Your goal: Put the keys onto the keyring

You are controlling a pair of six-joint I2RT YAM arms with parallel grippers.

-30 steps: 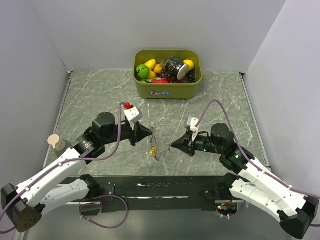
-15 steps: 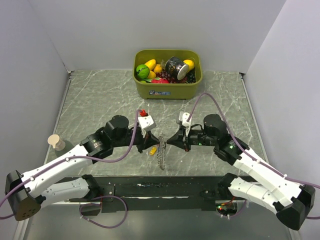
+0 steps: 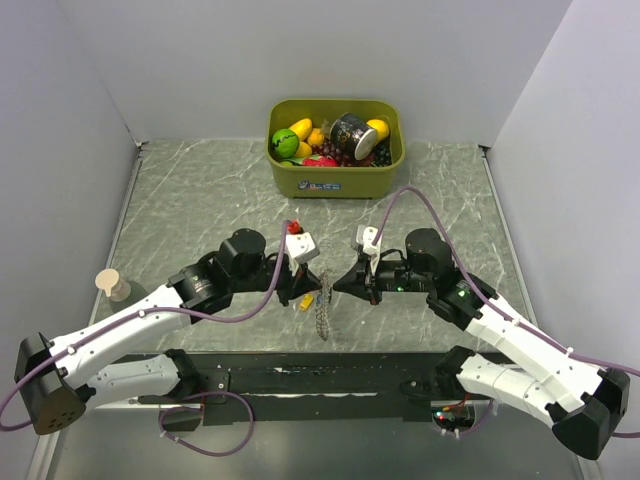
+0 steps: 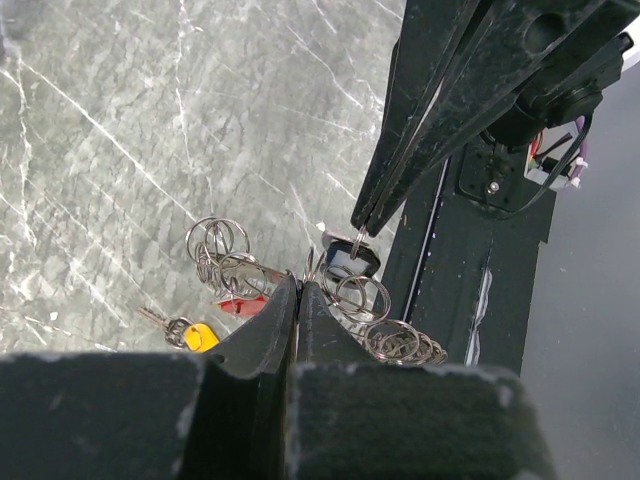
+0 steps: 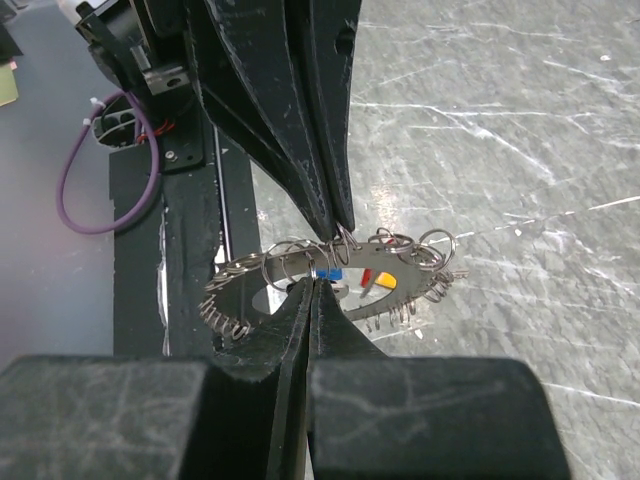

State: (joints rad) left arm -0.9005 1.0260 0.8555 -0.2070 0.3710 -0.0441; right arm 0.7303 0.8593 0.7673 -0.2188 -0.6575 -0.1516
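The large grey-silver metal keyring (image 3: 322, 308), its rim strung with small wire loops, hangs edge-on over the near middle of the grey marble-patterned table (image 3: 180, 200). It sits between the left claw (image 3: 316, 284) and the right claw (image 3: 336, 285). The left claw is pinched tight on the keyring's rim loops; the right claw holds a small key. Small plastic-tagged keys (image 4: 201, 336), yellow, red and blue, cluster just beside the keyring.

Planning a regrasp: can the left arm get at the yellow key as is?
Probably not. The left gripper is shut on the keyring, tip to tip with the right gripper. The yellow key is close beside its tips, but it would need to let go first.
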